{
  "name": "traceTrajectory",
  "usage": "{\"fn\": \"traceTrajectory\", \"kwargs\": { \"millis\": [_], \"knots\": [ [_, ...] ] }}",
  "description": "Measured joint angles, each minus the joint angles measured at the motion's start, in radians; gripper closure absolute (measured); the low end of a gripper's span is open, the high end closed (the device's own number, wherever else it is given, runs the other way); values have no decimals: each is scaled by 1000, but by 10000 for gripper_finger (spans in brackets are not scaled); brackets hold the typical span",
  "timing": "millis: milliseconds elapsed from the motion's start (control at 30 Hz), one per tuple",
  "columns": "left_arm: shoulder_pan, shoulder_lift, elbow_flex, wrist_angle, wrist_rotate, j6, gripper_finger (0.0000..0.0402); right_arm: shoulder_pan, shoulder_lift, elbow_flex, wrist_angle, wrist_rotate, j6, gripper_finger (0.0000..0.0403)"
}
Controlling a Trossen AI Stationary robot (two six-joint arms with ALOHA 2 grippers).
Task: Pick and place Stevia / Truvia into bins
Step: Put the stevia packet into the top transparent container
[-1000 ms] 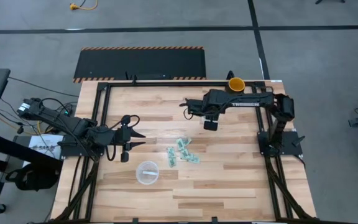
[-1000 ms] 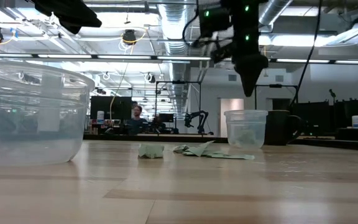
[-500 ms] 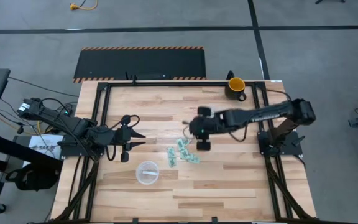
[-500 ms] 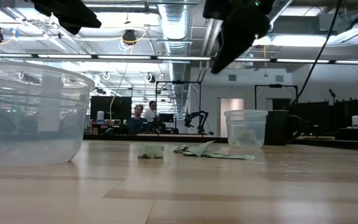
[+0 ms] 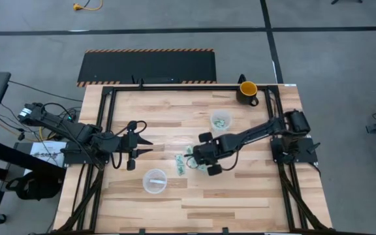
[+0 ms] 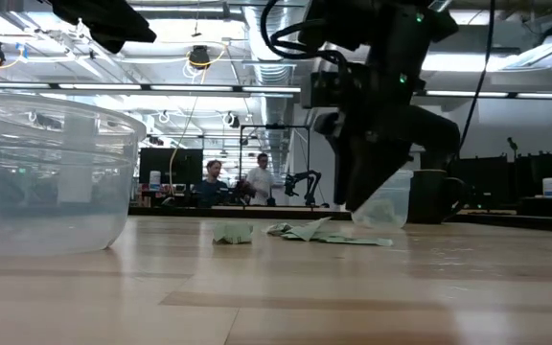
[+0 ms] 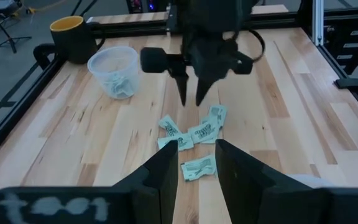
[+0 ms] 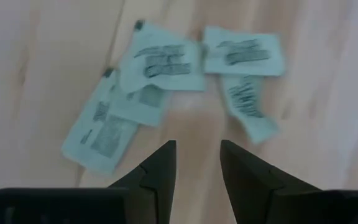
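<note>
Right gripper [image 7: 190, 99], part open and empty, over the Stevia sachets [image 5: 193, 158] scattered mid-bench [image 5: 253, 189] (light, limp, flat paper): pinch one by an overhanging edge.

The worktop [image 5: 240, 189] is of light wooden planks with a dark frame along its edges. On it lie the green and white sachets [image 5: 192, 160] in a loose group near the middle, one clear cup [image 5: 154, 181] beside them toward the front edge, and another clear cup [image 5: 220, 121] with some sachets inside farther back. A dark mug [image 5: 247, 90] with yellow inside stands at the back edge.
</note>
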Motion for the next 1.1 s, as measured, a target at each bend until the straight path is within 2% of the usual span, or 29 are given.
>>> {"fn": "traceTrajectory", "kwargs": {
  "millis": [700, 1100],
  "knots": [
    [0, 0, 0, 5, -1, -15, 303, 97, 16, 1, 132, -11, -1, 284],
    [0, 0, 0, 5, -1, -20, 303, 108, 16, -6, 156, -27, -33, 284]
  ]
}}
